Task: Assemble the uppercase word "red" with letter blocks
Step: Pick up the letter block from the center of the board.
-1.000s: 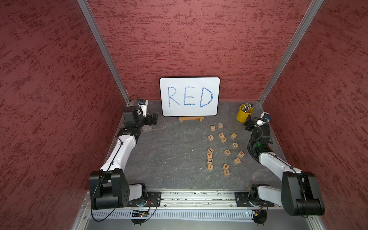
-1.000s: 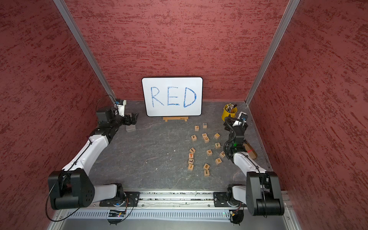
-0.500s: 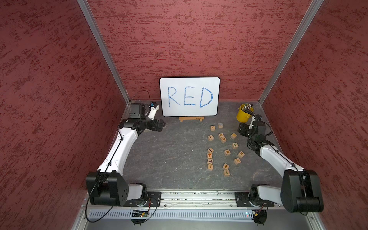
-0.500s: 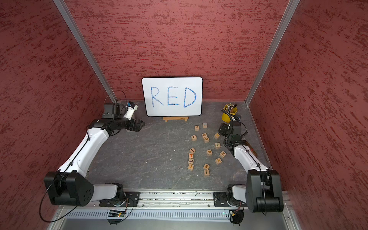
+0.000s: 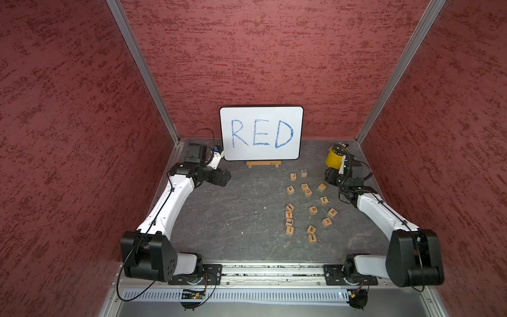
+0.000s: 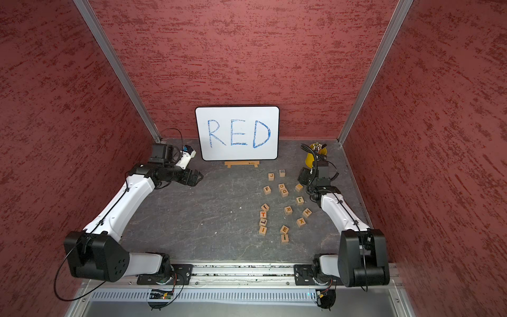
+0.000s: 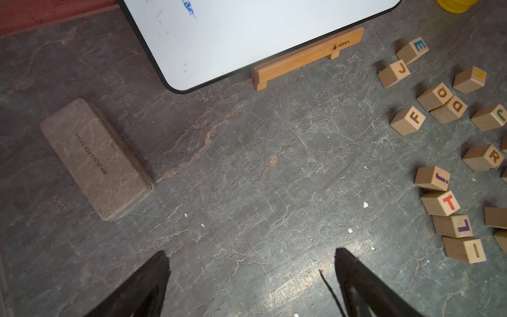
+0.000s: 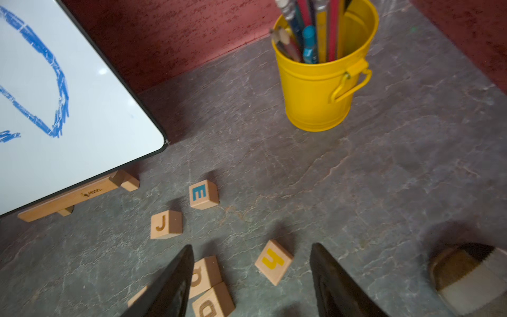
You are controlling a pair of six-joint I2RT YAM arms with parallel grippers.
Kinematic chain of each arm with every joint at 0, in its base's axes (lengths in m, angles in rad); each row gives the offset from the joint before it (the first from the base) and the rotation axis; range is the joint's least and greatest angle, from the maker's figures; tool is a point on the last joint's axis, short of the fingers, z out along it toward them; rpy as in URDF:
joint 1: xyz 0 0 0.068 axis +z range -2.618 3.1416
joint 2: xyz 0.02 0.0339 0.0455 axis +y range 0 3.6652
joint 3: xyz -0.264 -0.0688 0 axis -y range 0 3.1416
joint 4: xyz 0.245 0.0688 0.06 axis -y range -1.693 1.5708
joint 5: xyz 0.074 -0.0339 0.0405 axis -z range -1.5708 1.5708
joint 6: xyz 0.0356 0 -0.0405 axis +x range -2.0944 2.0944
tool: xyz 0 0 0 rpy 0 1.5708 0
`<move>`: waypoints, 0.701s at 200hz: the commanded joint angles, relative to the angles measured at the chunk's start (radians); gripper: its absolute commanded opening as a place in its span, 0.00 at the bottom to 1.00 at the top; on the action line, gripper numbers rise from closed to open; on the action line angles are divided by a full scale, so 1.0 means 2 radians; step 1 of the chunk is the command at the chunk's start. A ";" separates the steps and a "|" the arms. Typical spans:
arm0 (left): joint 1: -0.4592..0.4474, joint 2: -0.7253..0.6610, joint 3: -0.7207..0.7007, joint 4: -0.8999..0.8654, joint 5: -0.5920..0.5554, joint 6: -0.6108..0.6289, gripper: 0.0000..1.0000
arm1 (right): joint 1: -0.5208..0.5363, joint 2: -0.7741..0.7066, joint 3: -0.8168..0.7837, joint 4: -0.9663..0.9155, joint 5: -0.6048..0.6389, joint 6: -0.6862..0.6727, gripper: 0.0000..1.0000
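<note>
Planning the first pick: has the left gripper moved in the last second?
Yes. In a top view the left gripper moved right and toward the camera, from beside the whiteboard's lower-left corner to in front of it.

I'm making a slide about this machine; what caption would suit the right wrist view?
Right gripper, jaws open, hovers over scattered letter cubes near a yellow pencil bucket and the whiteboard.

Yellow bucket [image 8: 315, 96], blue-lettered whiteboard [image 5: 261, 133], grey veined table [image 5: 233, 214], light-wood letter blocks [image 5: 313, 210]
</note>
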 commanded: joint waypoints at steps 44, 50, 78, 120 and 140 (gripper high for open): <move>-0.005 0.003 -0.007 0.014 -0.050 -0.019 1.00 | 0.068 0.047 0.070 -0.086 0.003 -0.021 0.74; -0.006 0.006 -0.004 0.012 -0.048 -0.015 1.00 | 0.074 0.051 0.076 -0.097 0.006 -0.024 0.74; -0.016 0.020 0.014 -0.005 -0.036 0.001 0.99 | 0.098 0.065 0.086 -0.149 0.030 -0.025 0.75; -0.041 0.035 0.026 -0.015 -0.016 0.020 1.00 | 0.119 0.019 0.049 -0.201 0.037 0.020 0.75; -0.048 0.040 0.028 -0.016 -0.006 0.026 1.00 | 0.127 0.006 0.034 -0.222 0.041 0.041 0.76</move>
